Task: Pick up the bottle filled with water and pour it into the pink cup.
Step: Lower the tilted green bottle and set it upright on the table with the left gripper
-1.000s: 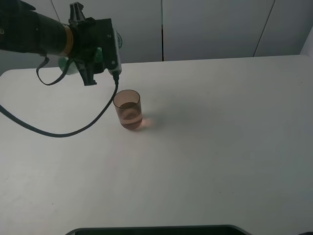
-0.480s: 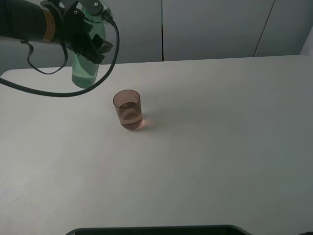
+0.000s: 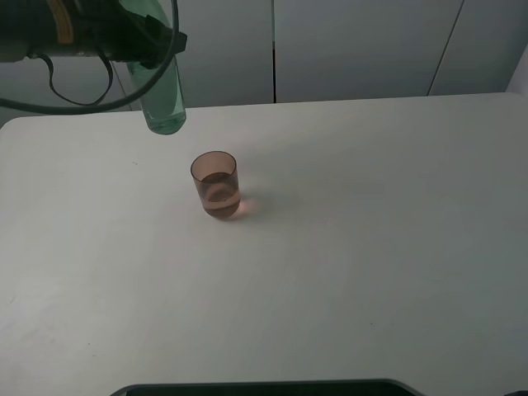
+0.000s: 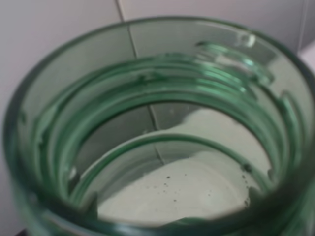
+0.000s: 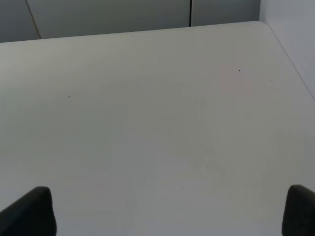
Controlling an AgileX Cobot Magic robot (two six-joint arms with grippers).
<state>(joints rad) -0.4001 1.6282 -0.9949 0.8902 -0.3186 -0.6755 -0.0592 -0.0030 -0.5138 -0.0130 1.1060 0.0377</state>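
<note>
Exterior high: your left gripper (image 3: 140, 37) stays clamped on the bottle (image 3: 165, 99), now lifted behind the pink cup (image 3: 216, 184), more upright than earlier. Right fingertips (image 5: 29, 211) stand apart.

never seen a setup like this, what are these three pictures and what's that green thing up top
It is a two-armed robot at a white table. The wide picture comes from a camera mounted high; the other two come from cameras on each wrist. The left gripper holds a green see-through bottle up off the table, roughly upright; its wrist camera looks straight into the bottle's open threaded neck. A pink cup stands on the table, with liquid in it. The right gripper holds nothing, its fingertips wide apart above bare table.
</note>
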